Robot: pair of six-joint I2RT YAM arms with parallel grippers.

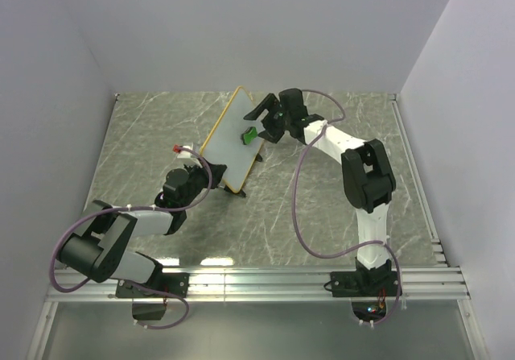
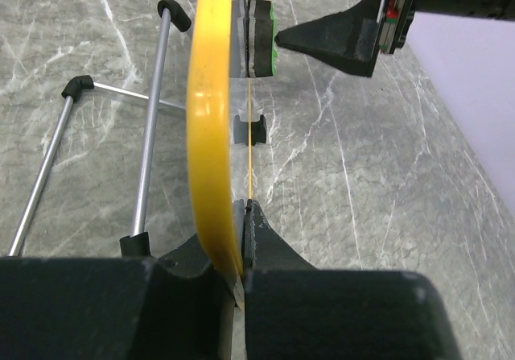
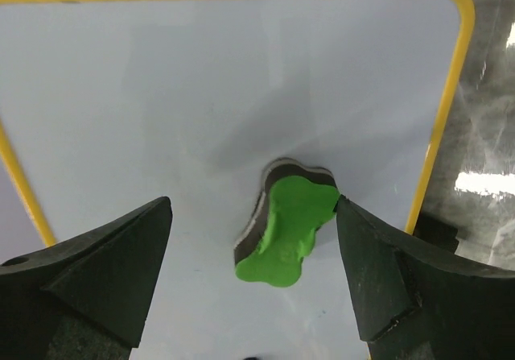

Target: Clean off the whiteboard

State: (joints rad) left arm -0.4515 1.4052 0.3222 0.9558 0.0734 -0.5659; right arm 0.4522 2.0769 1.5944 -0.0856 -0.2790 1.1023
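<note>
The whiteboard [image 1: 229, 142], white with a thin yellow frame, stands tilted on the marble table. Its face looks blank in the right wrist view [image 3: 201, 94]. My left gripper [image 1: 208, 173] is shut on the board's yellow frame edge [image 2: 208, 134], the jaws clamped at its lower rim [image 2: 241, 231]. The green bow-tie eraser [image 1: 251, 135] sticks to the board's face [image 3: 288, 231]. My right gripper [image 1: 264, 122] is open around the eraser [image 3: 253, 201]. Its right fingertip [image 3: 354, 231] touches the eraser's edge and its left finger stands apart.
Thin metal stand legs [image 2: 153, 118] with black feet reach out behind the board. A small red piece [image 1: 178, 147] sits on my left arm's wrist. White walls close in the table, and an aluminium rail [image 1: 265, 279] runs along its near edge.
</note>
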